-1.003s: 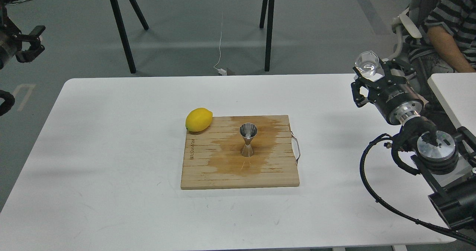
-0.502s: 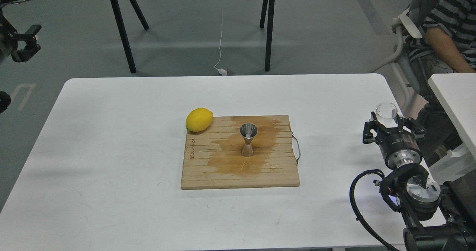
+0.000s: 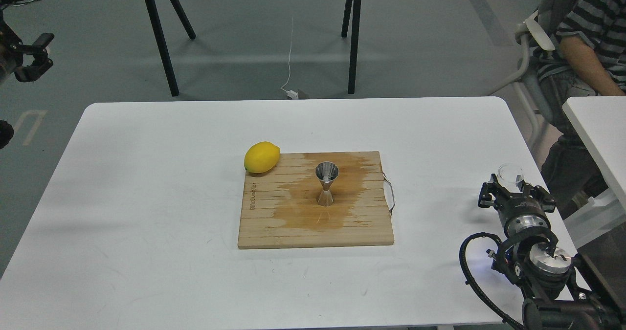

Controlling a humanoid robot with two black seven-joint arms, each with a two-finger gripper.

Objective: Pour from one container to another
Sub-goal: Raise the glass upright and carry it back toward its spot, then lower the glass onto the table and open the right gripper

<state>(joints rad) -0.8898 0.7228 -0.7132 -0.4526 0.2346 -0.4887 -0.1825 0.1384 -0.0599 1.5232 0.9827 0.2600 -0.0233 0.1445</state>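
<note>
1. The right gripper (image 3: 511,186) has come down a lot. A moment ago it was high at the upper right of the frame; now it sits low at the right edge, just over the white worktop (image 3: 146,198).
2. Its fingers pinch the small glass cup (image 3: 510,174). The cup was tipped before. Now it stands straight, with its round mouth facing up and its long way going up and down.
3. I think this means the pour is over and the cup is being put back down. I cannot tell if its bottom touches the worktop yet, because the gripper hides it.
4. The shiny jigger (image 3: 326,184) stands upright in the middle of the wooden board (image 3: 274,227), mouth up, well apart from the cup. A dark wet patch spreads on the board around it, so some liquid may have spilled.
5. A lemon (image 3: 261,157) rests at the board's upper left corner.
6. The left gripper (image 3: 33,58) hangs at the upper left of the frame, far from everything, its fingers spread and holding nothing.
</note>
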